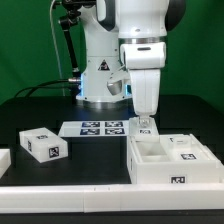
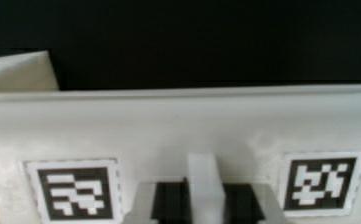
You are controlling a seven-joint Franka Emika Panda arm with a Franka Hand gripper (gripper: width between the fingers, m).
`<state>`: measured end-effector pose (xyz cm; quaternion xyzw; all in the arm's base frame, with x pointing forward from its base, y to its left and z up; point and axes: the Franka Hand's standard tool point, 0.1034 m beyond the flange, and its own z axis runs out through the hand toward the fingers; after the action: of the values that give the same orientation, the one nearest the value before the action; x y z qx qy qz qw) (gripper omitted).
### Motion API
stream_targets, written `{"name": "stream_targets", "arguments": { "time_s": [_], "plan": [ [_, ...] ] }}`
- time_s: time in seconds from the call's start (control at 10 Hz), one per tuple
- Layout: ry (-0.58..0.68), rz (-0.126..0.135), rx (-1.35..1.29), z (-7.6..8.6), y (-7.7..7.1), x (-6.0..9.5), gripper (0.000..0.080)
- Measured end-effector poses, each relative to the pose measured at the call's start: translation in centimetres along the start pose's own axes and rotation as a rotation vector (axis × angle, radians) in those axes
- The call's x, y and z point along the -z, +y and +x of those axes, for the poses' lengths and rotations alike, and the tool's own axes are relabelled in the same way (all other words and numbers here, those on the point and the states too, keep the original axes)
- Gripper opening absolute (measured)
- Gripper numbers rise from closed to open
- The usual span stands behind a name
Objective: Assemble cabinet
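**Cabinet** (image 1: 150, 172): white tagged shell with open compartments, on the black worktop (image 1: 30, 115).

**Pincer** (image 1: 146, 124): down at the cabinet's rear wall. In the wrist view its dark fingers (image 2: 166, 203) stand narrowly parted either side of a thin white handle of a separate tagged panel. Very likely they clamp it.

**Small tagged block** (image 1: 42, 146): well apart from the cabinet.

**Risk:** judged likely, a shallow or off-centre hold on the handle could slip, or skew the panel once it is moved.

The white compartmented cabinet (image 1: 150, 168) (tagged on its walls) is seen open-side-up at the exterior view's near right.
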<state>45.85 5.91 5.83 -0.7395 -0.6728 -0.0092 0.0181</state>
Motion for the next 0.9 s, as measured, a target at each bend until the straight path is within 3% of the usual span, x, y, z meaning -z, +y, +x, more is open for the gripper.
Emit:
{"name": "stream_targets", "arguments": {
  "time_s": [0.2, 0.6, 0.9],
  "plan": [
    [-0.010, 0.020, 0.003, -0.05, 0.03, 0.11, 0.0069],
    [-0.010, 0.020, 0.001, -0.02, 0.05, 0.12, 0.0069],
    [-0.018, 0.043, 0.029, -0.43, 0.09, 0.17, 0.0069]
  ]
}}
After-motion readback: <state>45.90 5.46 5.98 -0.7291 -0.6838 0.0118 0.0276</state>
